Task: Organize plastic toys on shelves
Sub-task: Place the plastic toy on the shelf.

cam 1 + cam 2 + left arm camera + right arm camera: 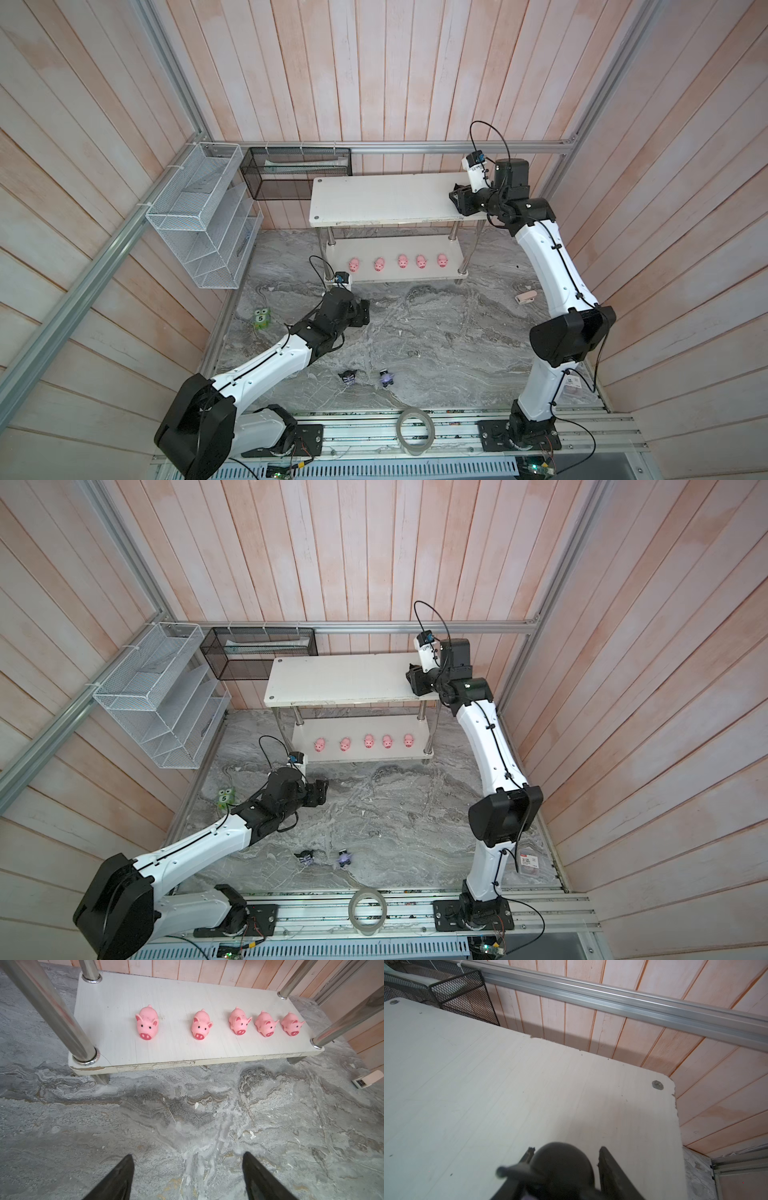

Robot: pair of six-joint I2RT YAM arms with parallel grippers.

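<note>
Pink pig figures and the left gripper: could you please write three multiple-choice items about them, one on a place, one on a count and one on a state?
1. Where do the small pink plastic pig figures stand?
A. on the grey marbled tabletop
B. on the lower board of the white two-tier rack
C. on its upper board

2. How many pigs are there?
A. three
B. four
C. five

3. How is the left gripper?
A. open and empty
B. shut on a pig
C. shut and empty

Answers:
1 B: both top views show the row on the low board.
2 C: the left wrist view shows five in one row.
3 A: its fingers stand wide apart with nothing between them.
</note>
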